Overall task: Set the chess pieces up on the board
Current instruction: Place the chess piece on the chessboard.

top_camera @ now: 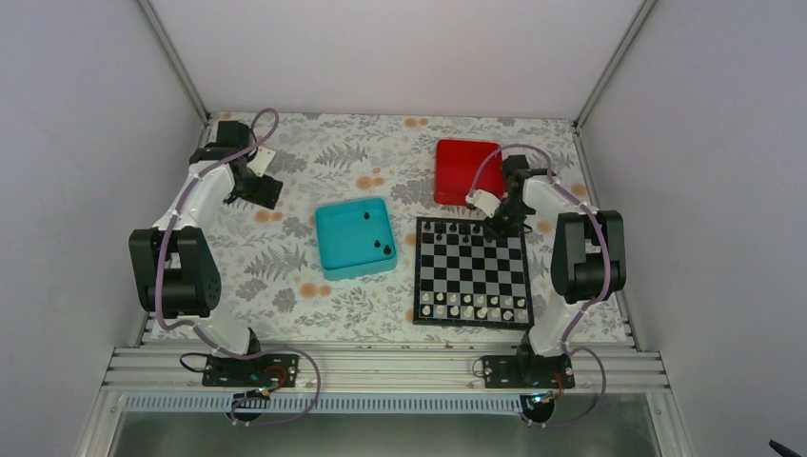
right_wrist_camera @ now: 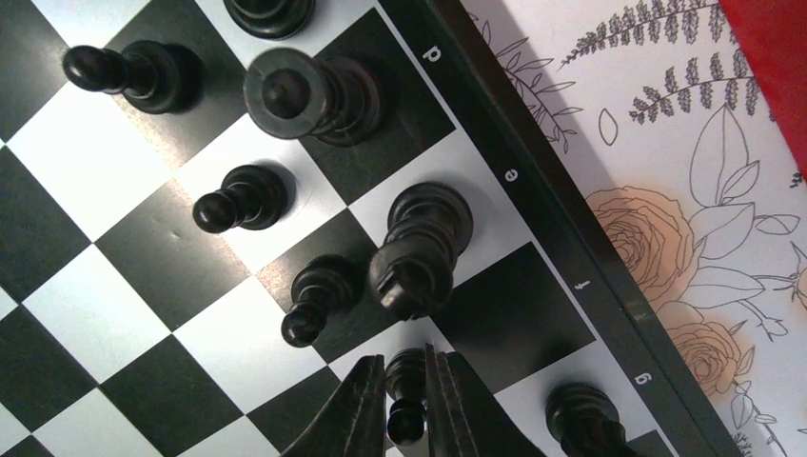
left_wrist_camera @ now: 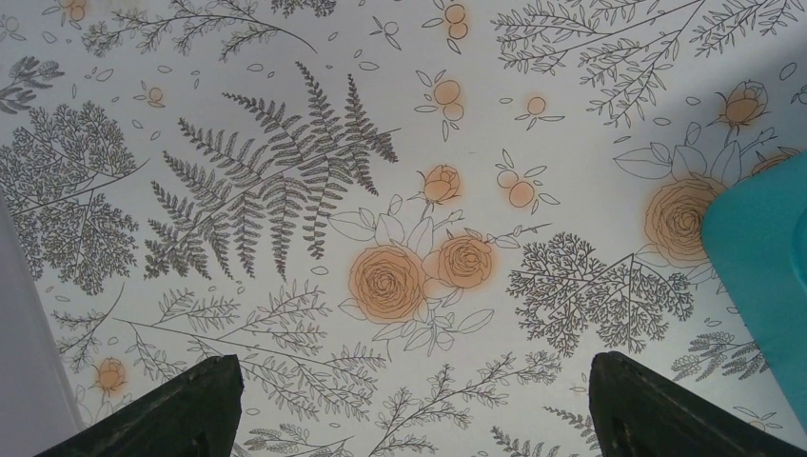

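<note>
Black pawn (right_wrist_camera: pixel 406 395): it stands upright between my right fingers (right_wrist_camera: pixel 366 414), its base out by the tips and its head back toward my wrist.
Right fingers: drawn nearly together, one on each side of that pawn, touching it or a hair off. I cannot tell whether I pinch it or merely flank it.
Why so narrow: the board (right_wrist_camera: pixel 609 286) is crowded here, and I judge a wider stance would knock the neighbours.
Neighbours: a taller piece (right_wrist_camera: pixel 419 252) stands just beyond my tips. A second pawn (right_wrist_camera: pixel 314 300) stands beyond and to the left. A back-row piece (right_wrist_camera: pixel 580 419) is close on the right, beside the lettered border.
Row: I read this as the pawn row on the black side, with this square being the one I am serving.
Left fingers (left_wrist_camera: pixel 205 409): spread wide with nothing between them, hovering over the flowered bench (left_wrist_camera: pixel 285 143). I judge they are parked out of the way while the right side works.
Teal tray (top_camera: pixel 352 238): its corner sits just off the right of my left fingers. Three chess pieces (top_camera: pixel 377 245) lie in it, well apart from my right fingers.
Red tray (top_camera: pixel 462 171): just beyond my right fingers, past the board's far edge.
Pale pieces (top_camera: pixel 476 305): lined along the board's near side, well behind my right fingers.
Risk: lifting away at a slant could tip the pawn into the taller piece, so a straight rise seems wise.
</note>
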Controlling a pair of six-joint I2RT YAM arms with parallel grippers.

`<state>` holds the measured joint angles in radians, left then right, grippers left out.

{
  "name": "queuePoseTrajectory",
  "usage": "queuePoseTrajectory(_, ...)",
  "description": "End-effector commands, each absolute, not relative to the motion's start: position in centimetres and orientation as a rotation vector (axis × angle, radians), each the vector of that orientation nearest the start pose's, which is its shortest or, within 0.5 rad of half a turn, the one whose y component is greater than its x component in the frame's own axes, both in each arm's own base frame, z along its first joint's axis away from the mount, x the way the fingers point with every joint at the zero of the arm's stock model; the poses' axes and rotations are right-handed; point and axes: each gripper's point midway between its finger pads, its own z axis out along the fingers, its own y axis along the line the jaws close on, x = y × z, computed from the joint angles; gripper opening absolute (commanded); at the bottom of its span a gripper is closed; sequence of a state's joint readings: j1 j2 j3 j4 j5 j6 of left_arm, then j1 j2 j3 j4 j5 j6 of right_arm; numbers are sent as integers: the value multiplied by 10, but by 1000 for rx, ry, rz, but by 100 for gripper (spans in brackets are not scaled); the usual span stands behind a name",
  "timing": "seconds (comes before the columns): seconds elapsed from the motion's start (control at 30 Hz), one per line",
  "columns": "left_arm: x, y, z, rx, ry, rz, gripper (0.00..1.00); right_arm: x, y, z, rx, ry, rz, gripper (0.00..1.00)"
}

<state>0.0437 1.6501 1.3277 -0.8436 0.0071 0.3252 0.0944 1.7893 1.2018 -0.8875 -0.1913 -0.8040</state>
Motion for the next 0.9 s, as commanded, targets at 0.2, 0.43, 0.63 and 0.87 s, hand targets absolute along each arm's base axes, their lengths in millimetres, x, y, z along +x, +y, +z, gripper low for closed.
queuePoseTrajectory(0.2, 388, 17, 138, 384, 2681, 115, 90, 333, 61, 49, -1319, 2680, 219, 14)
queuePoseTrajectory(0.43, 388, 18, 138, 384, 2682, 120, 90, 331, 61, 51, -1320, 2684, 219, 16)
queuePoseTrajectory(0.63, 388, 21, 139, 380, 2677, 140, 90, 345, 61, 77, -1291, 2623, 168, 28)
queuePoseTrajectory(0.87, 389, 22, 144, 380, 2658, 151, 90, 356, 83, 137, -1315, 2516, 69, 37)
